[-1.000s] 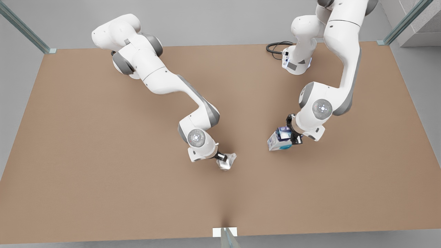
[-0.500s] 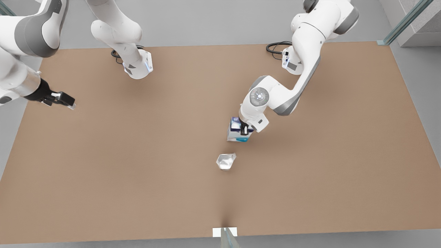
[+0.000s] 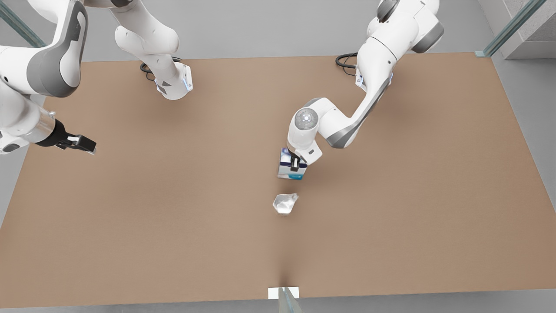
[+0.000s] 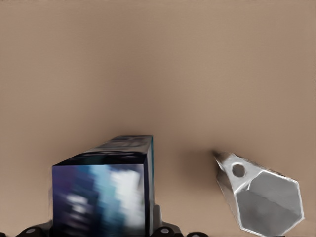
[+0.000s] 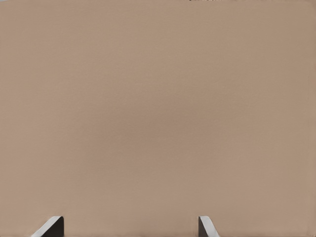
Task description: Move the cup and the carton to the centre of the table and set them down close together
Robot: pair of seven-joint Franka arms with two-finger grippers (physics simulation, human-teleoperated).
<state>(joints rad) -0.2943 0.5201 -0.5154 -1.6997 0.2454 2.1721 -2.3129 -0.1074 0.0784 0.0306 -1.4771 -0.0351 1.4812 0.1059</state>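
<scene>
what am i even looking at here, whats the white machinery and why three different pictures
These are simulator renders of two white robot arms, each ending in a two-finger gripper, working over a brown table. The front view looks down on the whole scene. The other two come from cameras on each arm's wrist.

The left gripper, near the table's middle, is shut on the carton, a small blue, white and teal box; its wrist view shows the carton close up. The cup, silvery and faceted, lies on the table close by, held by nothing.

The right gripper waits open at the front view's left; its fingertips show above bare table.
</scene>
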